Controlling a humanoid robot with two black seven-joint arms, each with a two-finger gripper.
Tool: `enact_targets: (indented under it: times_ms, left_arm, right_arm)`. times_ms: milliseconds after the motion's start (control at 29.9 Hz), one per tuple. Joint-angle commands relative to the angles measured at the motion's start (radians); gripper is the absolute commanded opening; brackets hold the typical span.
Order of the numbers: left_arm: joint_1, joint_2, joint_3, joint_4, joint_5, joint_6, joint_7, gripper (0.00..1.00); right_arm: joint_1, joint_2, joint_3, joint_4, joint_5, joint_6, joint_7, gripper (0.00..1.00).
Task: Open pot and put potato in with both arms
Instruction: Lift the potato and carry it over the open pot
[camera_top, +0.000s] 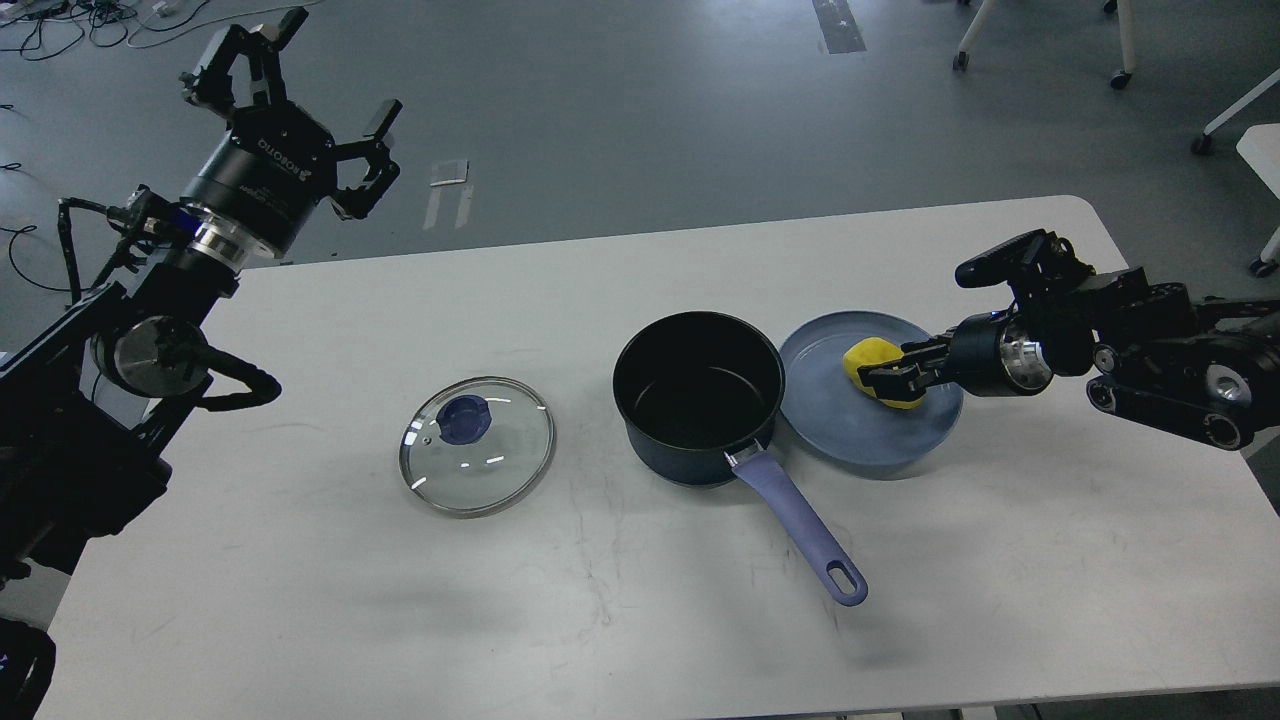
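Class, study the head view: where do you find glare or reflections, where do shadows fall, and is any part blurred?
Head view: small white glints on the glass lid; soft, faint shadows on the table below the lid and beside the pot handle, suggesting diffuse overhead light; the picture is sharp throughout, though the dark right gripper shows little detail.

Single head view: high vantage, facing forward and down over white rectangular surface; grey floor toward 12 o'clock; moderately near.
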Motion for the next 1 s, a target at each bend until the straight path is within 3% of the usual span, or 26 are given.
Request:
enact_targets:
  times_ms: [0, 134, 268, 636, 970]
  left_arm:
    - [0.001, 0.001, 0.000, 0.000, 0.000, 0.000, -0.002, 0.98]
    - [0.002, 0.000, 0.002, 0.000, -0.001, 0.000, -0.002, 0.98]
    - [0.002, 0.000, 0.005, 0.000, 0.000, 0.000, -0.002, 0.98]
    - [-0.004, -0.002, 0.006, 0.000, 0.000, 0.000, 0.000, 0.98]
    - [-0.006, -0.002, 0.006, 0.002, 0.000, 0.000, -0.002, 0.98]
  right_arm:
    - [0.000, 0.011, -0.008, -0.006, 0.000, 0.000, 0.000, 0.49]
    - [-0.004, 0.014, -0.013, -0.020, 0.000, 0.000, 0.000, 0.33]
    - [-0.013, 0.014, -0.011, -0.022, 0.001, 0.000, 0.014, 0.27]
    - [0.147, -0.002, 0.006, 0.001, 0.015, -0.001, 0.041, 0.28]
    - [0.326, -0.052, 0.004, 0.130, 0.019, -0.006, 0.046, 0.27]
